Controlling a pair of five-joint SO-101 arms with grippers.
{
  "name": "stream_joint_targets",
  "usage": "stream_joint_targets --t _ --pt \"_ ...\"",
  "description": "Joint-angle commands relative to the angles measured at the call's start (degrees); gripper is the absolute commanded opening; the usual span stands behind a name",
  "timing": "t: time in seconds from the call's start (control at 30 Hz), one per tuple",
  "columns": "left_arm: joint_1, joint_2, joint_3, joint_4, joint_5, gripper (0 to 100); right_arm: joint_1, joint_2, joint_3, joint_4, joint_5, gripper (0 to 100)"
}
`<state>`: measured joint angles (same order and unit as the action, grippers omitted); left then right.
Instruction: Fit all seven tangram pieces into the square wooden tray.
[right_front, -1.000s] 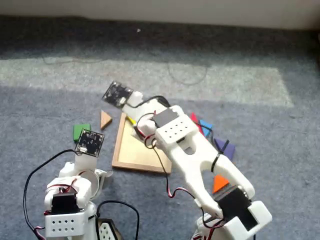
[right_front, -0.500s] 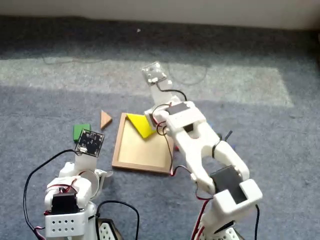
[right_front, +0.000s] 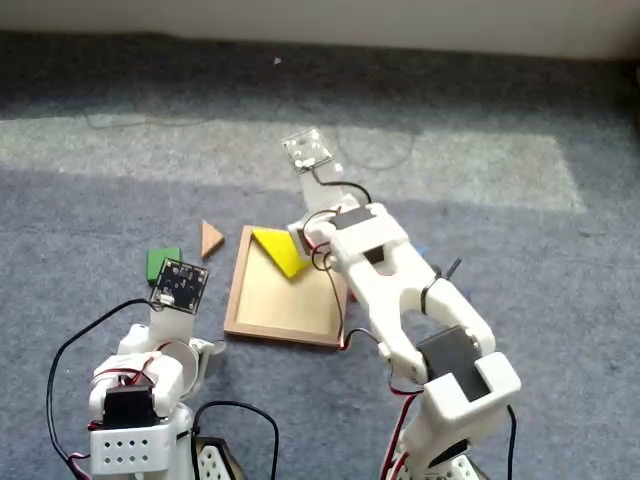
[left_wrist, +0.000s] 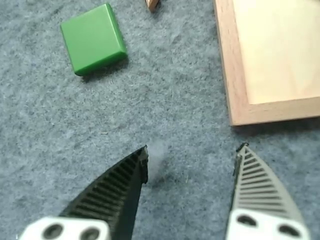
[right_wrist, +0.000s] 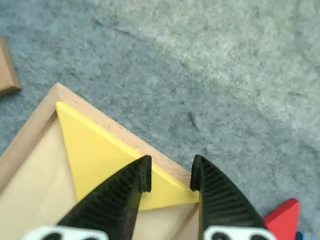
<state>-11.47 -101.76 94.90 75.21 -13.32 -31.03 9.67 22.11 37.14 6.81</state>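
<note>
Right gripper (right_wrist: 170, 172): it has shifted a little and come down at the tray's far edge. Its jaws are a little apart and hold nothing.
Yellow triangle (right_wrist: 100, 155): a second ago the arm covered it. Now its far edge rests up on the tray's far rim, not yet flat inside.
What that means: this piece is not fully placed, so I think the next job is to settle it in.
Left gripper (left_wrist: 192, 155): it has not moved. Its jaws are wide apart over the carpet, near a tray corner.
Green square (right_front: 163, 262): it is on the carpet beside the tray, not yet in.
Brown triangle (right_front: 210, 238): it is also outside, near the green square.
Hard to see: the right arm covers one side of the tray and the pieces past it. A red piece (right_wrist: 282, 217) is cut off at the edge, so I cannot count all seven.
</note>
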Motion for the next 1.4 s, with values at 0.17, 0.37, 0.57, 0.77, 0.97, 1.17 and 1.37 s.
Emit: stream_joint_targets --t 0.17,0.37,0.57,0.77,0.97,1.17,1.37 --pt "-0.5 -2.5 -0.5 -1.1 -0.5 28 -0.6 -0.8 -5.2 6.5 -0.4 13.4" --pt "-0.5 -2.5 -0.5 -1.1 -0.5 28 -0.3 -8.7 -5.3 12.0 -0.5 13.4" --pt "-0.5 -2.5 -0.5 -1.1 -0.5 28 3.1 -25.9 -4.5 18.4 -0.7 13.4" --pt "-0.5 -2.5 -0.5 -1.1 -0.5 28 7.3 -31.8 3.1 19.8 -4.7 13.5" --pt "-0.5 -2.5 -0.5 -1.2 -0.5 28 10.9 -31.6 8.0 19.7 -14.1 13.5" --pt "-0.5 -2.5 -0.5 -1.2 -0.5 28 10.9 -30.5 9.9 19.6 -19.1 14.1" --pt "-0.5 -2.5 -0.5 -1.2 -0.5 28 10.9 -19.6 8.4 19.9 -24.4 31.4"
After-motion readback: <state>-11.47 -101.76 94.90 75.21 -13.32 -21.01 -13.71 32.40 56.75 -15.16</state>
